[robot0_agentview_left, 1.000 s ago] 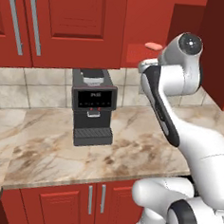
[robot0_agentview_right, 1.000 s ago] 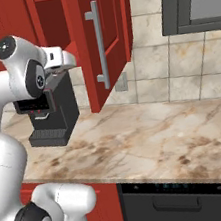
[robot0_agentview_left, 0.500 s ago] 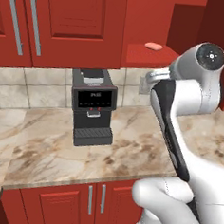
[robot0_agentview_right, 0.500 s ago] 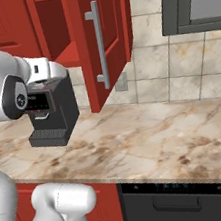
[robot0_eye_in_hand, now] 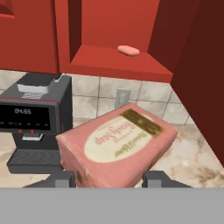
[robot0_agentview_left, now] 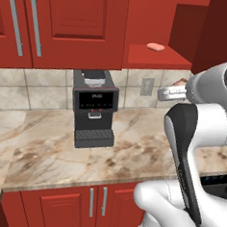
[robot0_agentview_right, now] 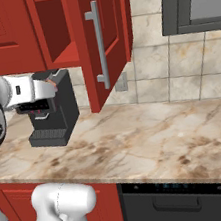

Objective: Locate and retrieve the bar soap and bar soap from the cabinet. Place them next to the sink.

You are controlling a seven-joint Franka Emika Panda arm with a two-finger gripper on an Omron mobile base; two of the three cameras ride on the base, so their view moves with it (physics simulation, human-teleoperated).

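My gripper (robot0_eye_in_hand: 109, 180) is shut on the boxy reddish-pink bar soap (robot0_eye_in_hand: 116, 146), whose pale oval face is turned up. The same gripper (robot0_agentview_left: 177, 87) hangs below the open cabinet, right of the coffee machine, with a bit of the bar soap (robot0_agentview_left: 179, 83) showing at its tip. From the other side the gripper (robot0_agentview_right: 53, 85) is in front of the coffee machine. The flat salmon-pink bar soap (robot0_agentview_left: 156, 47) (robot0_eye_in_hand: 128, 50) lies on the red shelf (robot0_agentview_left: 153, 58) of the cabinet. The cabinet door (robot0_agentview_right: 107, 32) stands open. The sink is out of view.
A black coffee machine (robot0_agentview_left: 94, 109) (robot0_agentview_right: 53, 116) (robot0_eye_in_hand: 35, 127) stands on the marble counter (robot0_agentview_left: 44, 153) against the tiled wall. An outlet (robot0_agentview_left: 147, 86) is set in the tiles beside it. The open door's silver handle (robot0_agentview_right: 97, 48) juts out over the counter (robot0_agentview_right: 153, 141).
The arm has swung right and down, carrying the boxy bar soap away from the cabinet shelf to below it. The pink bar on the shelf has stayed put.
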